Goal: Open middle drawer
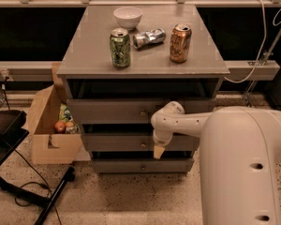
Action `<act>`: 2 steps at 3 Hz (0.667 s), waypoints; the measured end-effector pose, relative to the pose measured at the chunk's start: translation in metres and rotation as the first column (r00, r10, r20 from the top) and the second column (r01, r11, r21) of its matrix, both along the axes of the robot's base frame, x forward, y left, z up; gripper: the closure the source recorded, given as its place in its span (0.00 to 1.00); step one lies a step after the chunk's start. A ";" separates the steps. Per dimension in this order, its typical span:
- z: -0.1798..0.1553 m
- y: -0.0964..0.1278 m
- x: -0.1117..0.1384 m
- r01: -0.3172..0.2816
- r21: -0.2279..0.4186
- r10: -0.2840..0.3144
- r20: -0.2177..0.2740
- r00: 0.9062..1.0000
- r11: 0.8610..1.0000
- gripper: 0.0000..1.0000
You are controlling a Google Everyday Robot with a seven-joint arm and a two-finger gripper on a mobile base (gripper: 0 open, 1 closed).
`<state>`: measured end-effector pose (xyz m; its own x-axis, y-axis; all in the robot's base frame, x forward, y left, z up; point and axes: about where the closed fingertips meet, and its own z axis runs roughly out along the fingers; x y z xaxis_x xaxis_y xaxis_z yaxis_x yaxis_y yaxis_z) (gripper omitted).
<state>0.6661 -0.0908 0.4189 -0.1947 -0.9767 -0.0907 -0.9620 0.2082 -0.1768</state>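
Observation:
The grey cabinet has three drawer fronts. The middle drawer [112, 143] is a shallow grey front with a small brass knob [143, 145] at its centre. It looks closed, level with the others. My white arm reaches in from the right. My gripper [158, 151] hangs down in front of the middle drawer, its tan tip just right of and slightly below the knob. The upper drawer [107, 110] and lower drawer [126, 165] also carry small knobs.
On the cabinet top [93, 50] stand a white bowl [128, 17], a green can [120, 47], a crushed silver can [149, 37] and an orange can [180, 42]. A cardboard box [49, 125] with items sits left of the cabinet. A black stand base [18, 191] lies on the floor.

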 end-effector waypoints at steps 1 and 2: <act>-0.001 0.002 0.007 0.014 0.003 -0.014 0.004 1.000 1.000 0.50; 0.001 0.002 0.007 0.014 0.003 -0.014 0.004 1.000 1.000 0.74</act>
